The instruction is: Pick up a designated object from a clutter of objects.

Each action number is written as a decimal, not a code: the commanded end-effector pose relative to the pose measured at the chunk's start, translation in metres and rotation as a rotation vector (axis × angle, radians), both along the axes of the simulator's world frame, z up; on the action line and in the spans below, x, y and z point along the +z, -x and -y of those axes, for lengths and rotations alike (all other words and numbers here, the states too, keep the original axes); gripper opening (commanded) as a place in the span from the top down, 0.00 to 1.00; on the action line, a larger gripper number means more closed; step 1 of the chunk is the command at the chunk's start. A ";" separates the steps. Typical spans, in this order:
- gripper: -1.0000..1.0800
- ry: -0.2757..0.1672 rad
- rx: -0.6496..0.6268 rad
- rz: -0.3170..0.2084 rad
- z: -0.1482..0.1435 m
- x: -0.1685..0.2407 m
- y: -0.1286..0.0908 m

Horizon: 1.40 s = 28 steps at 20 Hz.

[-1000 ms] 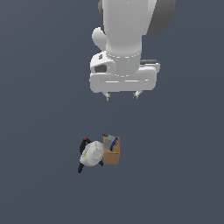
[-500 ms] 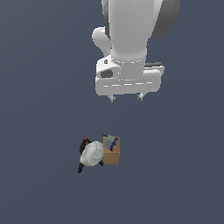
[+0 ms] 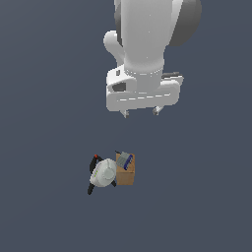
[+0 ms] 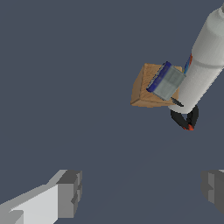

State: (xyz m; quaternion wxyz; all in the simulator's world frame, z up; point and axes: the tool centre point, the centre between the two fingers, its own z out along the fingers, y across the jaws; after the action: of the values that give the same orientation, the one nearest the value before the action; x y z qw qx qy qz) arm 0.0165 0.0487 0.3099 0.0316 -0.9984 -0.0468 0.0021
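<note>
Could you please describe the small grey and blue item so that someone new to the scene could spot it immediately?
Find the tight cluster of objects on the dark floor, where a white bottle stands against a tan cube. The small grey item lies on top of that cube. It alone is flat, with a dark blue strip along one edge.

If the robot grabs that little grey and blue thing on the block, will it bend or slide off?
The small grey-blue item looks flat and boxy, so probably stiff, not floppy. It sits tilted on the tan cube, against the white bottle, so a nudge might slide it off. It seems small, likely light.
</note>
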 end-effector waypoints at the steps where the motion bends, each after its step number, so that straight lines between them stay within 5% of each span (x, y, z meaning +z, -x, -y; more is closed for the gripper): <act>1: 0.04 0.002 0.031 0.002 0.002 -0.002 -0.003; 28: 0.04 0.040 0.641 0.032 0.042 -0.049 -0.066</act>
State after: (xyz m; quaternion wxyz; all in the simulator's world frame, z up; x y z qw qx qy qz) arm 0.0786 0.0097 0.2644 0.0102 -0.9397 -0.3418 -0.0027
